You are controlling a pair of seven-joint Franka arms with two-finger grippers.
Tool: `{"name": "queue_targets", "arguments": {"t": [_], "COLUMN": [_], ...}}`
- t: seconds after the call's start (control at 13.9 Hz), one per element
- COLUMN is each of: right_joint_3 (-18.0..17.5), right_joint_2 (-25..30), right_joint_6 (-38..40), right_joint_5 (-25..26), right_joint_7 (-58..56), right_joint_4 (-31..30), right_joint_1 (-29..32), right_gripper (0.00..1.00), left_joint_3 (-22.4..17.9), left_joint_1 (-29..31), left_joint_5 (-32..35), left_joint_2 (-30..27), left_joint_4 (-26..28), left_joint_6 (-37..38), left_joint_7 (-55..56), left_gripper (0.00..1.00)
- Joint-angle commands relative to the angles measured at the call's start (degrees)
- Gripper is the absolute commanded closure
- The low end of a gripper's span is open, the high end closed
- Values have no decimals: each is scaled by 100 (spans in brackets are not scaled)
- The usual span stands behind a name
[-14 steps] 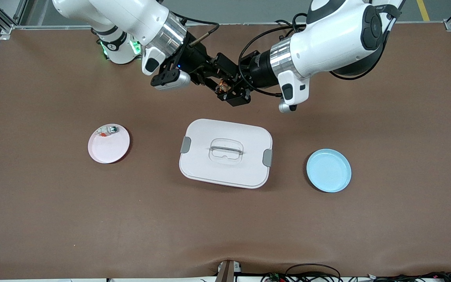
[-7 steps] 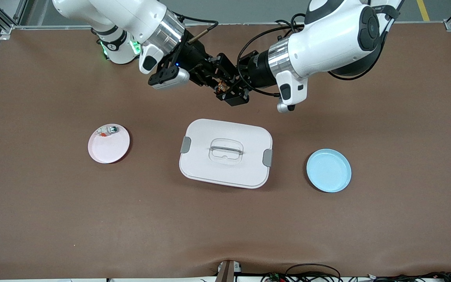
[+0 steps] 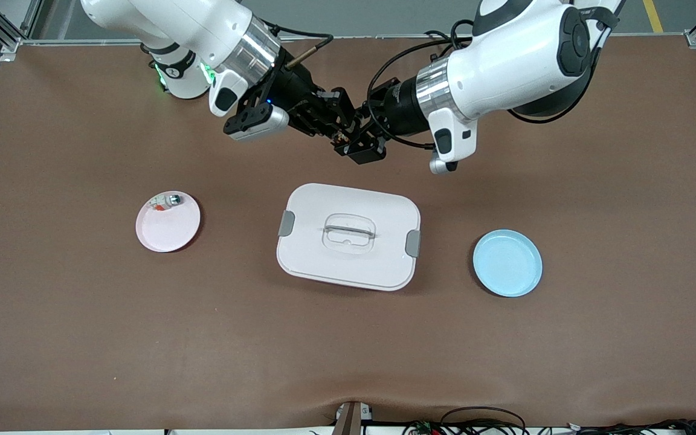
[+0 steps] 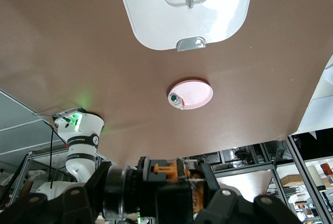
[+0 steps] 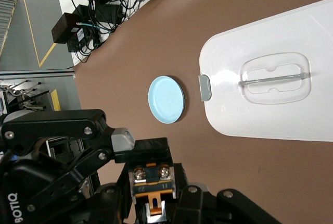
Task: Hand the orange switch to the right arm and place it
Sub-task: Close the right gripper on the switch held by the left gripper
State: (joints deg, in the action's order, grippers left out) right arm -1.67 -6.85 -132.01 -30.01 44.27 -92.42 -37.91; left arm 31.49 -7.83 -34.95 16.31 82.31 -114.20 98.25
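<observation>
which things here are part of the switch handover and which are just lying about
In the job:
- orange switch, in the air between both end effectors
- left end effector, shut on it
- right end effector, shut on it

Lying about:
- white lidded box
- blue plate
- pink plate with a small white-and-silver piece

Bare brown desk lies wide on all sides. White lidded box stands mid-desk as the main obstacle; pink plate and blue plate sit well apart from it, with open lanes between.
</observation>
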Motion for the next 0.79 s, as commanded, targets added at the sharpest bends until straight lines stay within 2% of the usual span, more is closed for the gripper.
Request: {"name": "queue_targets", "arguments": {"t": [0.0, 0.22, 0.43, 0.72], "right_joint_3": [-17, -17, -17, -17], "right_joint_2": [-62, -71, -80, -80], "right_joint_6": [-1, -1, -9, -1], "right_joint_5": [39, 39, 48, 48], "right_joint_7": [82, 38, 38, 38], "right_joint_4": [181, 181, 181, 172], "right_joint_1": [3, 3, 3, 3], "right_gripper": [100, 100, 100, 100], "left_joint_3": [24, 15, 32, 32], "left_joint_1": [-61, -61, -61, -69], "left_joint_5": [102, 128, 383, 392], "left_joint_2": [22, 13, 22, 22], "left_joint_4": [-57, -57, -57, -49], "left_joint_6": [-23, -23, -32, -32], "left_joint_7": [107, 63, 80, 72], "left_gripper": [64, 60, 50, 19]}}
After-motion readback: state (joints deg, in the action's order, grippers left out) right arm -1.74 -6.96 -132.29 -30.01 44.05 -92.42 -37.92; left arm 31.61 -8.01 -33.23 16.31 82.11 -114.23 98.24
